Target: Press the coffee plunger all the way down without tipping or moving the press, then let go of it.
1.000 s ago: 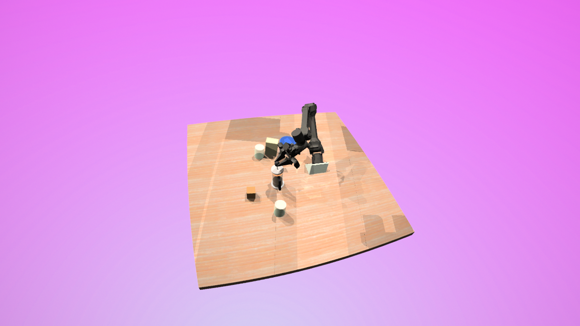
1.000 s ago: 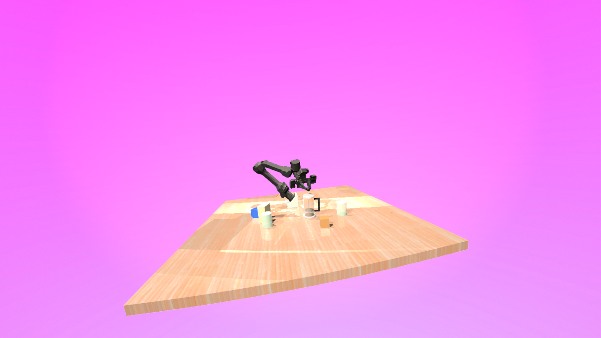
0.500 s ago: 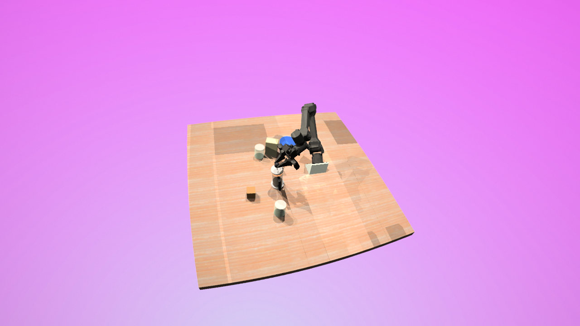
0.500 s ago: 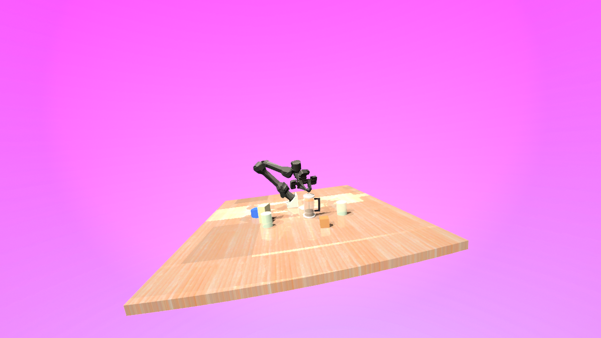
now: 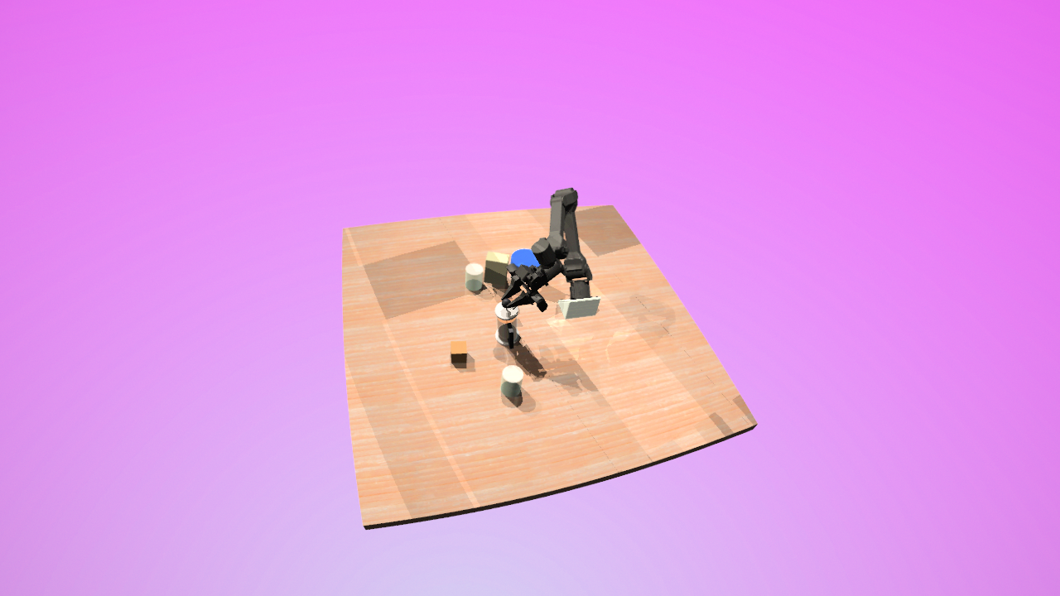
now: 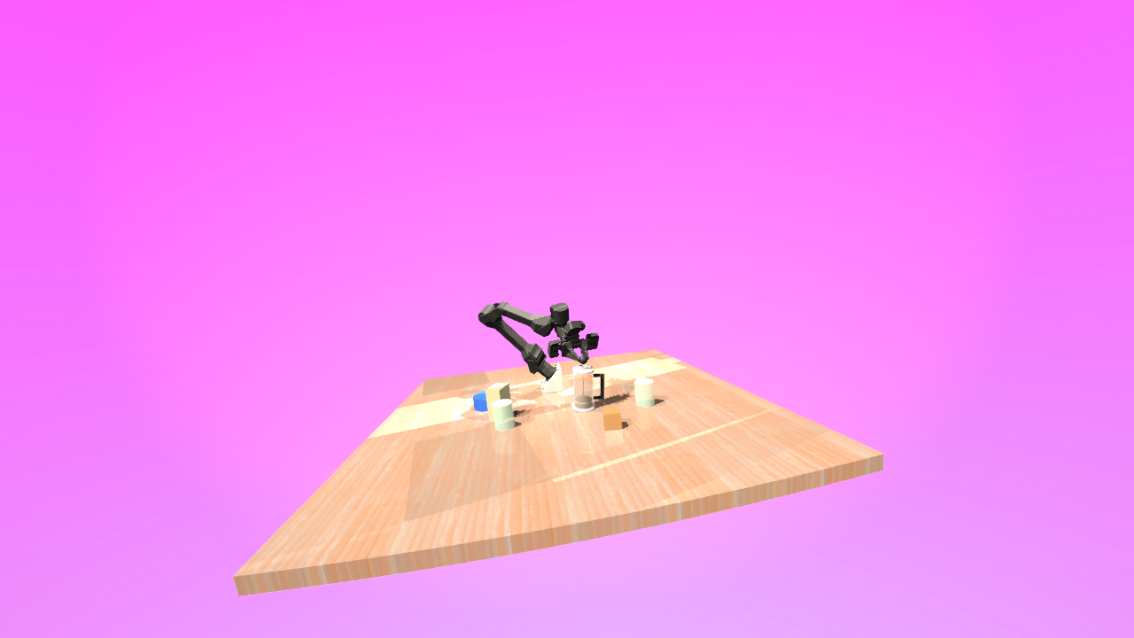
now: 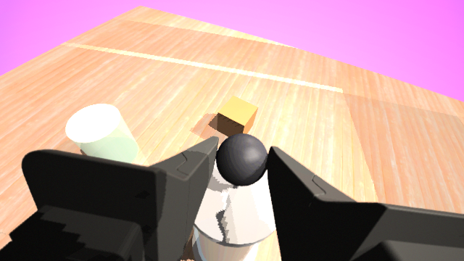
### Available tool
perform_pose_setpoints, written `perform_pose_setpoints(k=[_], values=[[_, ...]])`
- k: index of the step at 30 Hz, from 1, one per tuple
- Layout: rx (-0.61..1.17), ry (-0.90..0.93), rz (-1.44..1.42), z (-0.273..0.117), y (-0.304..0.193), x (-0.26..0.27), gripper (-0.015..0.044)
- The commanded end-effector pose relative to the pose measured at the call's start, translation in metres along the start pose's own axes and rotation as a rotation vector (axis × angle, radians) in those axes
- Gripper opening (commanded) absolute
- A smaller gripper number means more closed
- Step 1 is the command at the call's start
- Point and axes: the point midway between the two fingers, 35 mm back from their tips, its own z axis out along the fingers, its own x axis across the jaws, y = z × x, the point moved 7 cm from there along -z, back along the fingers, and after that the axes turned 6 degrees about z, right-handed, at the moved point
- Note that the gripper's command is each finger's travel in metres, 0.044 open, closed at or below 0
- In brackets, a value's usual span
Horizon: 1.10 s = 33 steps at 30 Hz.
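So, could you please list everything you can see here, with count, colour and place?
French press: one, clear glass, white lid, black handle; mid-table.
Plunger knob: one, black; gripped just above the lid.
Cylinders: two, pale green; one near the press, one by the tan block.
Cube: one, orange; beside the press.
Block: one, tan; beside the blue cylinder.
Cylinder: one, blue; partly behind the arm.
Table: one, wooden.
Arm: one, dark grey.
Tool: one, dark grey; shut on the knob.
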Motion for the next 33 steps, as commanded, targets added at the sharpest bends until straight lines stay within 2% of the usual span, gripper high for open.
perform_pose_setpoints(k=[1, 23, 33], values=[[0.018, -0.009, -0.014, 0.0027, -0.0035, 0.0002, 0.0121], [0.004, -0.003, -0.005, 0.0010, -0.0004, 0.0011, 0.0121], [0.004, -0.003, -0.005, 0.0010, -0.0004, 0.0011, 0.0383]])
